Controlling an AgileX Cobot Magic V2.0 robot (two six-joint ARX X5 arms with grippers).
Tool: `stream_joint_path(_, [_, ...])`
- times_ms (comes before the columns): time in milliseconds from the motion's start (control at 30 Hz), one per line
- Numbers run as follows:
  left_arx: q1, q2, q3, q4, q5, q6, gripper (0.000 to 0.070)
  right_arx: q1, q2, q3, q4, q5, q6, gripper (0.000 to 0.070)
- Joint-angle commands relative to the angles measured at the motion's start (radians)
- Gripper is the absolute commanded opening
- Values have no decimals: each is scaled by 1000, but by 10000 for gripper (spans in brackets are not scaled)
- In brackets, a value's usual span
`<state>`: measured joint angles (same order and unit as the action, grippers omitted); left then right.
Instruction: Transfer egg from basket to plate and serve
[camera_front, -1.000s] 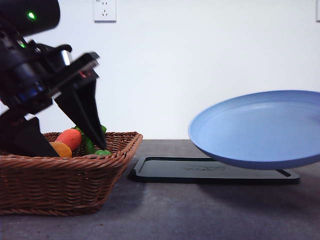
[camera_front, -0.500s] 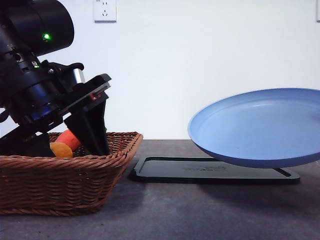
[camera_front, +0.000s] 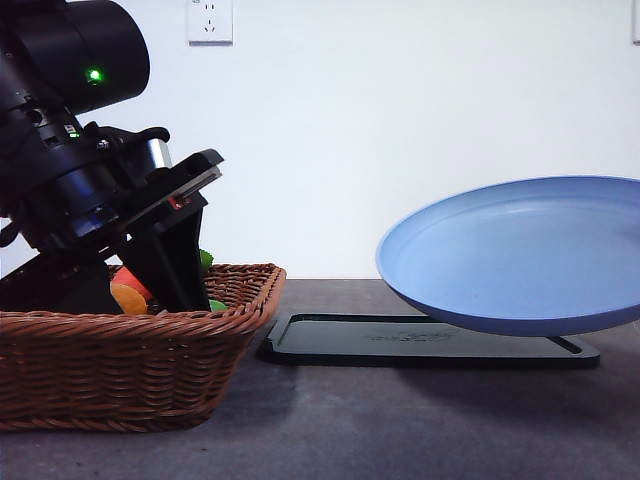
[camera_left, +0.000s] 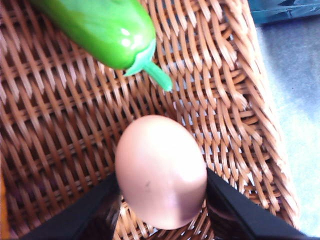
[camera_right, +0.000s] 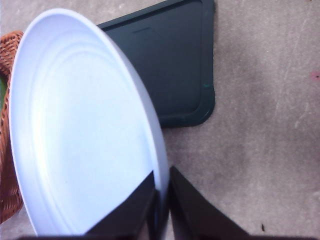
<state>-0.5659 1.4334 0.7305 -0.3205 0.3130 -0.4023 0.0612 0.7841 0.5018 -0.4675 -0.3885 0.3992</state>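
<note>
Our left tool (camera_left: 162, 200) grips the egg (camera_left: 161, 171) inside the basket (camera_left: 60, 145); our right tool (camera_right: 161, 200) pinches the plate (camera_right: 85, 125) at its right-hand rim.

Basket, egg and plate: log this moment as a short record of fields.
egg: in the basket, between the left gripper's fingers, which touch both its sides
green vegetable: lies in the basket beyond the egg
plate: held in the air, tilted, above the black tray
right gripper: fingers clamp the plate's rim
</note>
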Motion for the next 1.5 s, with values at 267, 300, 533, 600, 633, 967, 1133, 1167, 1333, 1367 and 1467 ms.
stream_joint_path(267, [-8,18,147,-145,6,89,218,0,3,16,9,-4,12,0])
stream_joint_path(300, [-8,18,171,-170,6,100,218,0,3,16,8,-5,12,0])
stream_joint_path(533, [-25,18,344,-265,137,110,218,2,8,16,-6,-84,16,0])
stream_joint_path(600, [-44,18,384,-263,204,110,218,2,14,16,-5,-125,26,0])
stream_joint_path(633, [-56,18,402,-262,222,110,219,2,17,16,-5,-143,33,0])
stream_joint_path(967, [-253,28,447,-170,95,184,218,55,85,16,-5,-222,47,0])
stream_joint_path(1133, [-325,61,447,-179,-52,242,221,103,106,16,-5,-222,48,0])
stream_joint_path(1167, [-334,70,447,-181,-69,251,221,111,108,16,-5,-222,50,0])
stream_joint_path(1333, [-356,122,447,-183,-83,261,222,139,111,16,-5,-222,62,0])
stream_joint_path(1367, [-357,133,447,-184,-83,261,223,142,111,16,-5,-222,62,0])
stream_joint_path(1467, [-359,158,447,-189,-83,260,224,147,111,16,-6,-223,65,0])
